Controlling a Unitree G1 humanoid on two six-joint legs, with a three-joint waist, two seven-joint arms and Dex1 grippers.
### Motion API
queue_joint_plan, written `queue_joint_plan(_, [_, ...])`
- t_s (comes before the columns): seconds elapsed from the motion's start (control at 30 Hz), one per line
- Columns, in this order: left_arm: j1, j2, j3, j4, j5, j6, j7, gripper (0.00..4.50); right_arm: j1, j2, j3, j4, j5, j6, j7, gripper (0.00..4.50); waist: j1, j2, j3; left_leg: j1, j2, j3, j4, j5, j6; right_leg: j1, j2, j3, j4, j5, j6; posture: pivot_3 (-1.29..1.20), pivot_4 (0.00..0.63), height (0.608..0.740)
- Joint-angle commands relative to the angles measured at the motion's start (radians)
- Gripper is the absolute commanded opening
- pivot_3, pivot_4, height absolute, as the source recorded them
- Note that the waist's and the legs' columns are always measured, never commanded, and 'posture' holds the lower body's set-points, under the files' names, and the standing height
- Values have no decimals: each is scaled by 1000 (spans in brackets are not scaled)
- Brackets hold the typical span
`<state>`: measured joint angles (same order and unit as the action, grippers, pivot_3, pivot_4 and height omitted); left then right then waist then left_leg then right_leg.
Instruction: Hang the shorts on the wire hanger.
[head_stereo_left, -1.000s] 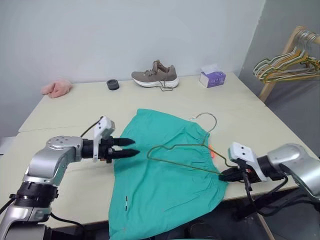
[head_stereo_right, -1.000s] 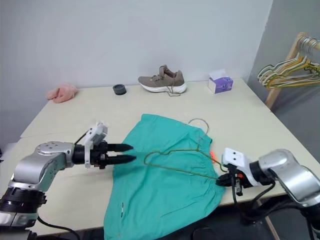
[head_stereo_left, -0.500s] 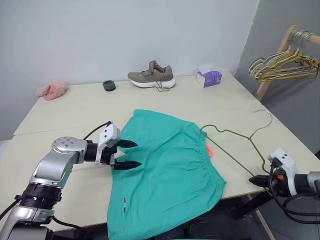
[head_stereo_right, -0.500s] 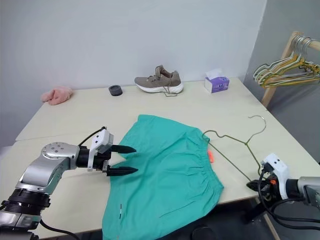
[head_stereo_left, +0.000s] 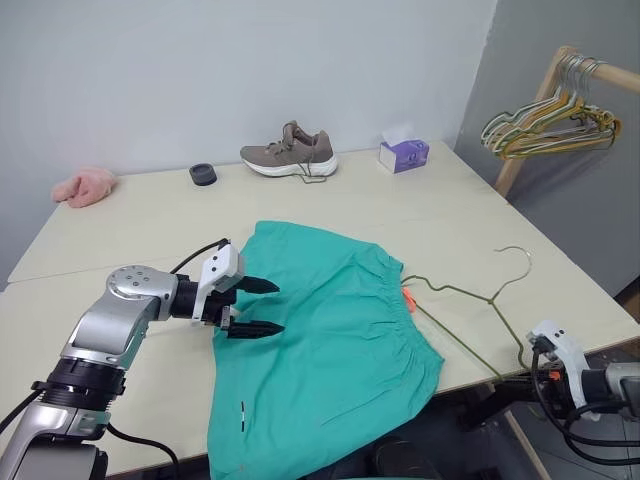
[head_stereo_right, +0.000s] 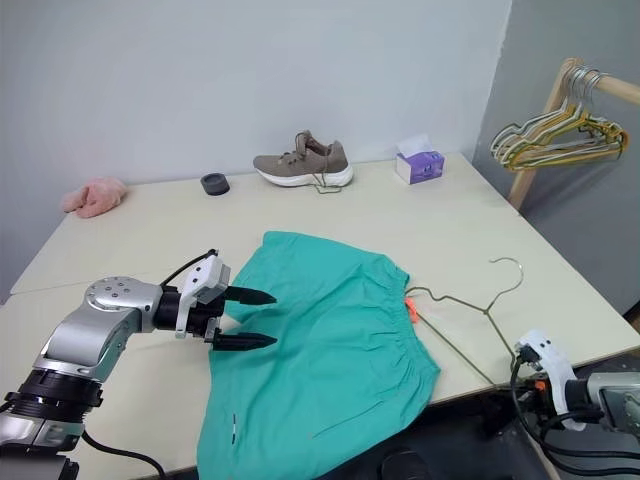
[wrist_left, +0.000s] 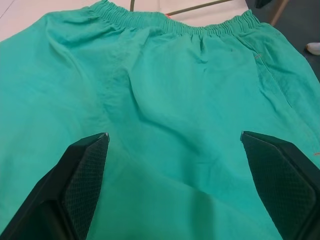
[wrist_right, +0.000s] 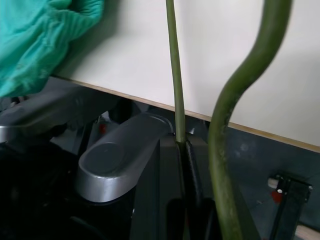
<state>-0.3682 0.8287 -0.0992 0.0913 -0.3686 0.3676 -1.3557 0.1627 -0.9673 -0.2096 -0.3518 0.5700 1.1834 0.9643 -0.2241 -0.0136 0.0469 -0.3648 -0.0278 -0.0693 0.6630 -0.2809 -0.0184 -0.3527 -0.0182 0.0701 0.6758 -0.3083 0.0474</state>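
Left gripper: fingers spread wide, empty, poised over the left edge of the shorts; right gripper: fingers pinched together on the wire hanger, just past the table's near right edge; hanger slanting up over the tabletop beside the waistband; shorts flat, hem overhanging the near edge.

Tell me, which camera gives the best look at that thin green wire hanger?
The left eye view: the whole wire hanger shows there, hook and triangle, reaching over the table edge beside the shorts. The right eye view shows much the same. The right wrist view gives its wire pinched in the right gripper; the left wrist view gives slivers.
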Motion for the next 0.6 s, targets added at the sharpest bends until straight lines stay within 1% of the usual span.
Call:
queue_joint_plan(0.03, [-31, 0, 35, 13, 4, -8, 22, 4459, -45, -33, 2, -30, 21, -34, 21, 0, 0, 0, 0, 0, 0, 0, 0, 0, 0, 0, 0, 0, 0, 0, 0, -295, 0, 740])
queue_joint_plan(0.17, [-68, -12, 51, 72, 12, -21, 62, 4459, -105, -43, 29, -5, 34, -31, 30, 0, 1, -1, 0, 0, 0, 0, 0, 0, 0, 0, 0, -1, 0, 0, 0, -291, 0, 740])
queue_joint_plan(0.27, [-85, -20, 57, 100, 20, -36, 76, 4459, -149, -34, 88, 35, 21, -25, 24, 0, 2, -1, 0, 0, 0, 0, 0, 0, 0, 0, 0, 0, 0, 0, 0, -284, 0, 740])
queue_joint_plan(0.43, [-82, -22, 59, 106, 25, -49, 79, 4459, -231, 9, 166, 120, 15, 17, -8, 0, 2, -1, 0, -1, 0, 0, 0, 0, 0, 0, 0, 0, 0, 0, 0, -274, 0, 740])
queue_joint_plan(0.6, [-67, -20, 65, 98, 25, -55, 85, 4459, -284, 7, 221, 155, 27, 49, 13, 0, 5, -1, 0, -1, 0, -2, 0, 0, 0, 0, 0, -1, 0, 0, 0, -263, 0, 740])
